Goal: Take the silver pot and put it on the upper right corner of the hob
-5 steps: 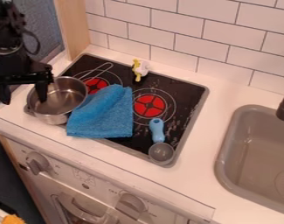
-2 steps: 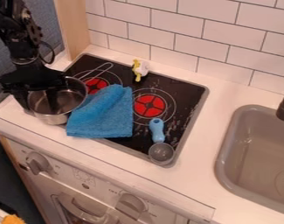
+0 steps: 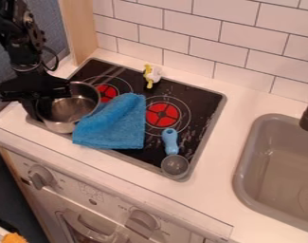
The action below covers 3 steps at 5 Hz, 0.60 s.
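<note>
The silver pot had slid slightly to the right since the frame before, closer in against the blue cloth, and its handle had blurred with the motion; the cloth itself had been nudged a touch. The pot sat just left of the cloth, on the left part of the hob, with its handle pointing up and away behind the cloth. The black gripper hung over the pot's left side, on the far side of the pot from the cloth. Its pincer was narrow, apparently drawn together on the pot's left wall, one finger outside and the other inside, probably because a thin rim gave it a firmer hold than the round body. The closing outer finger had likely caused the shift. The target corner lay beyond the cloth, up and to its right, so the pot seemed to need lifting clear of the cloth rather than dragging. The small yellow-and-white figure above the cloth could be knocked by the handle, while the blue-handled scoop lay to the cloth's right, seemingly off the likely path.
</note>
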{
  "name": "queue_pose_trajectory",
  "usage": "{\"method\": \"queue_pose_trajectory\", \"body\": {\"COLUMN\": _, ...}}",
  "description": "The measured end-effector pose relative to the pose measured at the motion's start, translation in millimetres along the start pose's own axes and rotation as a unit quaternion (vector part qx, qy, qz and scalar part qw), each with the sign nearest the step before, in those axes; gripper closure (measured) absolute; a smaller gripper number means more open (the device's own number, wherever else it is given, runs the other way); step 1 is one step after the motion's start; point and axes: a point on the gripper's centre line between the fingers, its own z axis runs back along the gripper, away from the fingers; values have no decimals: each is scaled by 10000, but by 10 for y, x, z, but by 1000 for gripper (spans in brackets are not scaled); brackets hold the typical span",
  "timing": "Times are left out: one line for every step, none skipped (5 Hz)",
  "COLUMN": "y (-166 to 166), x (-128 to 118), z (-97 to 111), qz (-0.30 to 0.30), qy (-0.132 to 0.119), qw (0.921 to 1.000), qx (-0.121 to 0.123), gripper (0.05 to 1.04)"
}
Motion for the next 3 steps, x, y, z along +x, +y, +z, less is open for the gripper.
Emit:
{"method": "queue_pose_trajectory", "body": {"y": 83, "x": 27, "z": 104, "qz": 87, "qy": -103, "qw": 9999, "qx": 18, "gripper": 996}}
{"method": "queue_pose_trajectory", "body": {"y": 188, "x": 24, "z": 186, "qz": 214, "qy": -170, "qw": 9995, "qx": 128, "gripper": 1001}}
{"method": "queue_pose_trajectory", "body": {"y": 245, "x": 28, "z": 265, "qz": 253, "qy": -246, "qw": 9993, "qx": 148, "gripper": 1001}}
